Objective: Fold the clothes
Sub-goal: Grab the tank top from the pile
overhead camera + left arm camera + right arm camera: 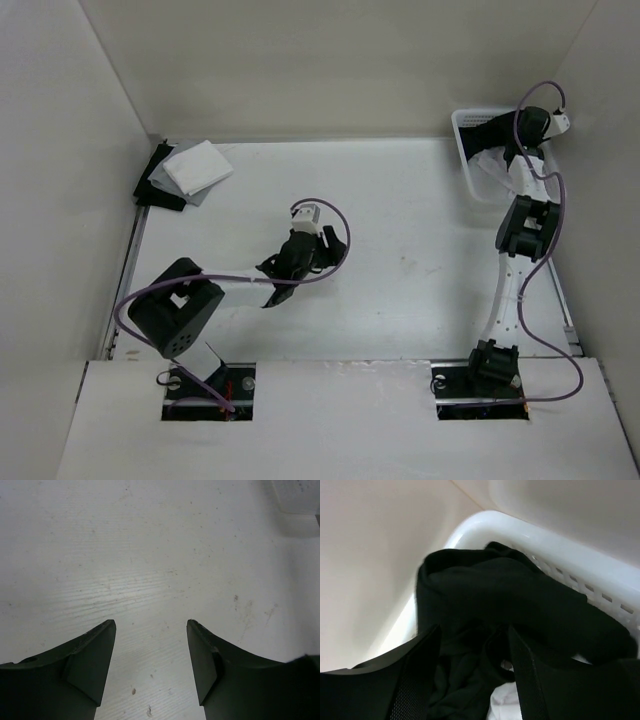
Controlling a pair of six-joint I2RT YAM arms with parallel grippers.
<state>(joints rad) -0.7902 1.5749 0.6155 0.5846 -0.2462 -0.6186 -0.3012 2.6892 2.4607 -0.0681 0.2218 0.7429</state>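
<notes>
Plain black garment (510,595), soft, crumpled in a loose heap, not folded, lying inside a white slotted basket (560,545), one bunched fold raised near the rim, white fabric (502,700) showing beneath

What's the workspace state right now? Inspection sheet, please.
Surface: white table, scuffed and speckled, bare under the left arm.
Job's things: black garment bunched in the white basket at the far right corner, not yet laid out.
Clutter: white fabric under the garment; folded stack of white and grey pieces at the far left corner.
Grippers: left tool open over bare table; right tool open inside the basket, black fabric between its fingers, no grip evident.
Cables: purple cables loop along both arms, clear of the garment.
Surroundings: plain white walls on three sides.
</notes>
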